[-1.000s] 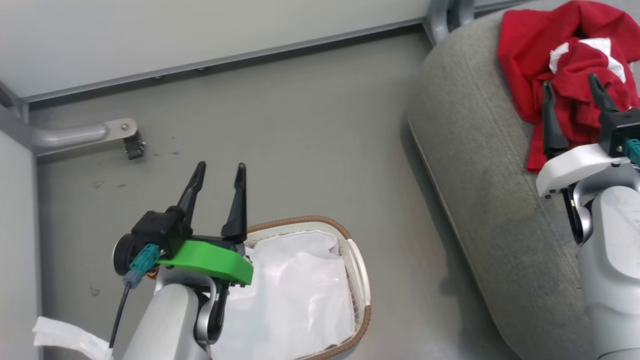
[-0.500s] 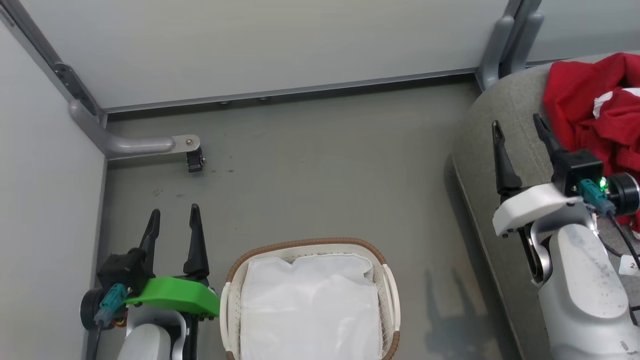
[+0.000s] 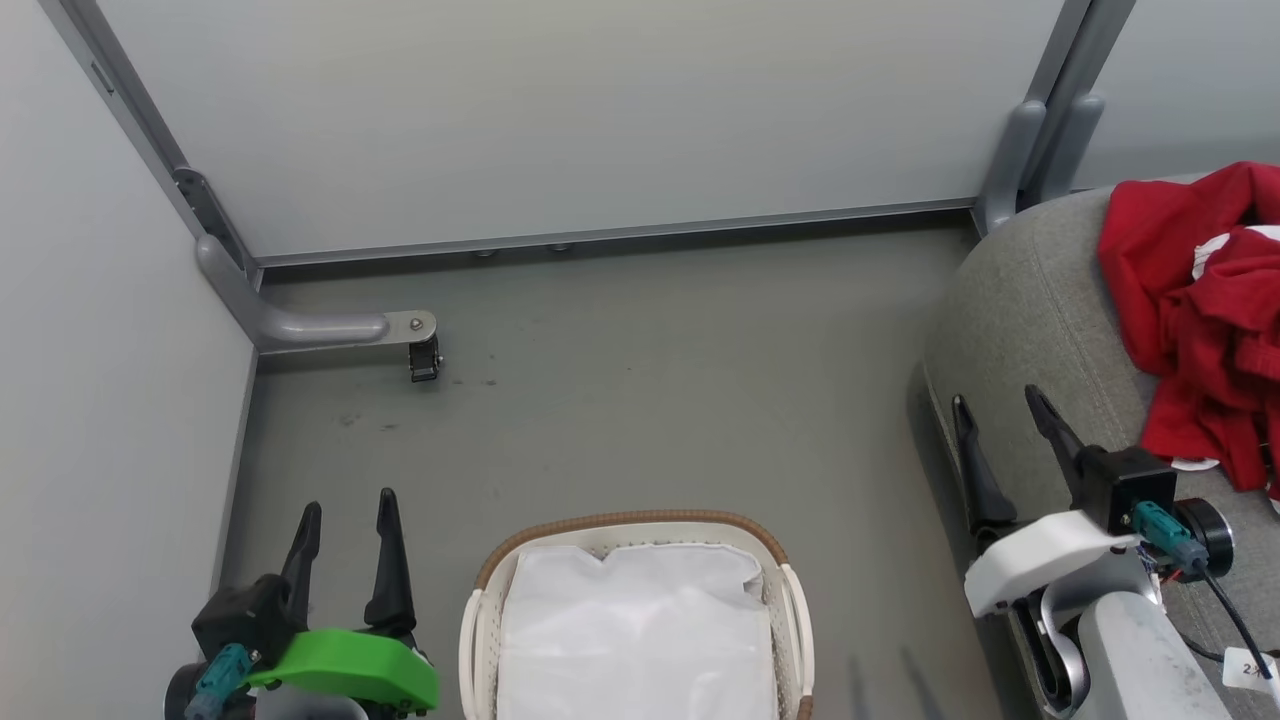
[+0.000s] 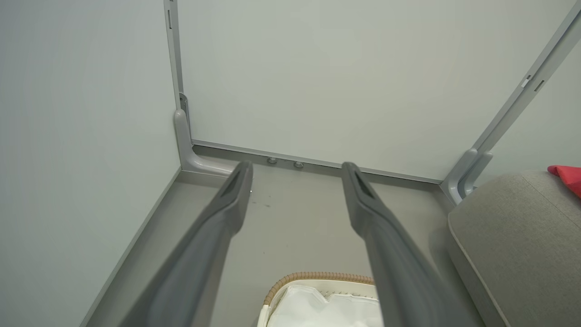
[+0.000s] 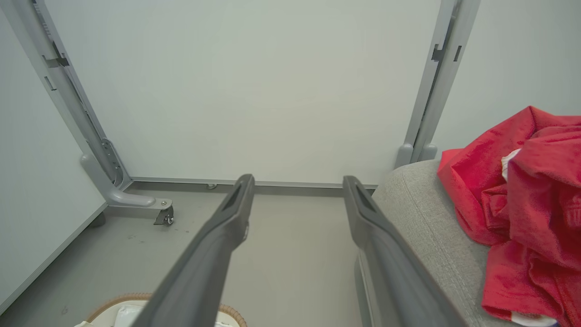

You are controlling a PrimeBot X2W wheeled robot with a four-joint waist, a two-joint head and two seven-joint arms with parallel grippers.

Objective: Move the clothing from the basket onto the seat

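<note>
- The right gripper (image 3: 995,397), two long dark fingers on a white mount, has pulled back off the heap of bright red soft clothing with white trim (image 3: 1200,300). A second ago its fingers stood over that heap. Now they stand spread and empty, and the heap lies to their right, clear of them.
- The clothing rests on the large grey fabric-upholstered seat (image 3: 1040,300), whose rounded front edge lies under this gripper.
- The left gripper (image 3: 350,500), on a green mount, has come off the rim of the small oval white plastic basket with a brown woven rim (image 3: 630,518). It is spread wide and holds nothing, and the basket sits just to its right.
- The head camera has also shifted, so part of this change is the view's.
- The basket shows only its plain white cloth liner (image 3: 630,620), so the transfer looks finished.
</note>
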